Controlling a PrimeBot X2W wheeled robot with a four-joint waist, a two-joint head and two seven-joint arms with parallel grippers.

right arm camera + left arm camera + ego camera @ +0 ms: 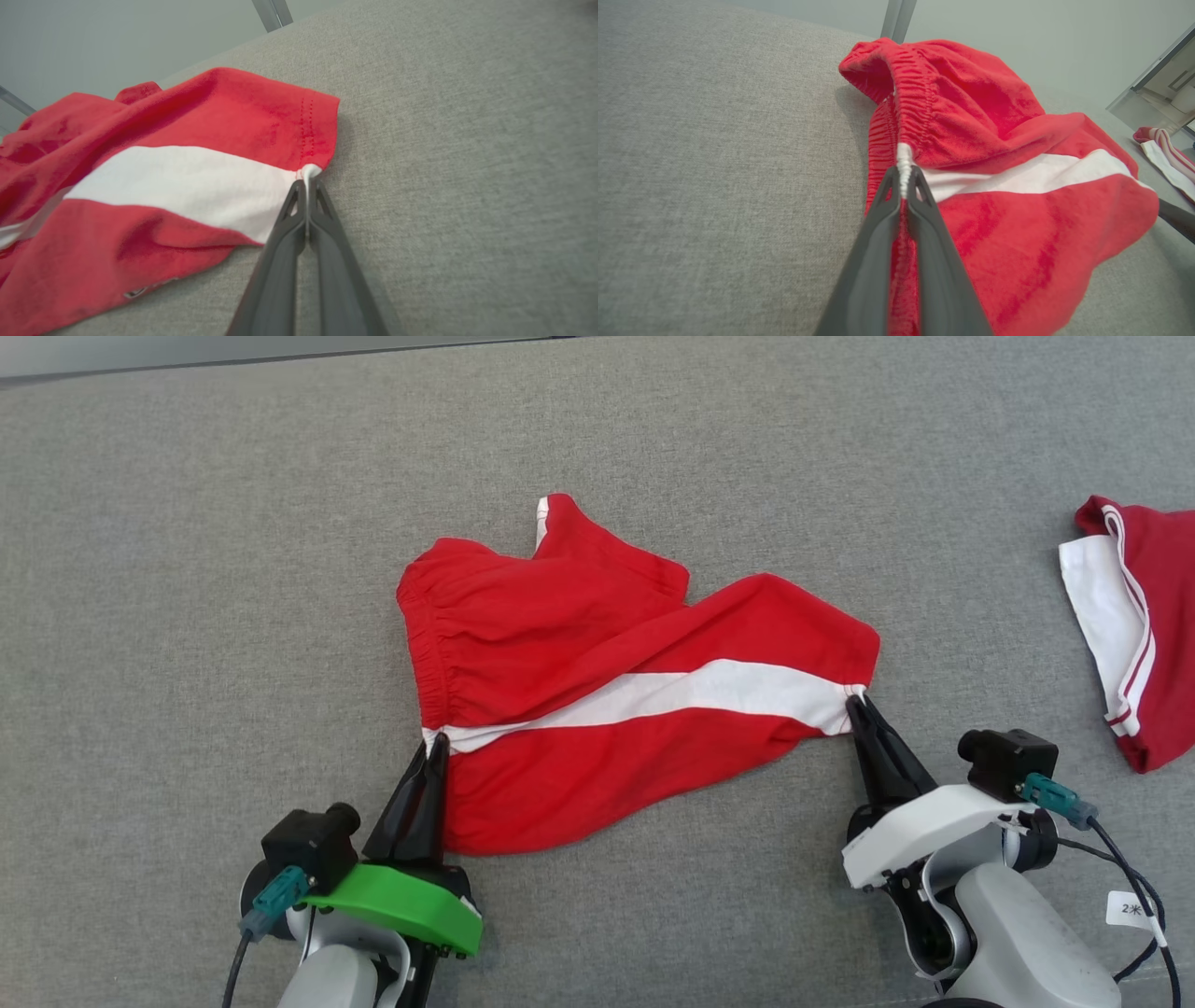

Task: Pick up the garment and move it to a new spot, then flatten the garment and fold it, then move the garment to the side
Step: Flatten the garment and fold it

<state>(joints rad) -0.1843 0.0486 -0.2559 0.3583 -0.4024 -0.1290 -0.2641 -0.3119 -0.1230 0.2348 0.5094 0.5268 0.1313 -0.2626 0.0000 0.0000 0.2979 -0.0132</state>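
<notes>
The garment is a pair of red shorts with a white side stripe, lying rumpled in the middle of the grey surface. My left gripper is shut on its elastic waistband at the white stripe's left end; in the left wrist view the left gripper pinches the gathered white band of the garment. My right gripper is shut on the leg hem at the stripe's right end. The right wrist view has the right gripper clamped on the white hem corner of the garment.
A second red and white garment lies folded at the right edge of the grey fabric surface. The far edge of the surface runs along the top left, with a pale wall behind it.
</notes>
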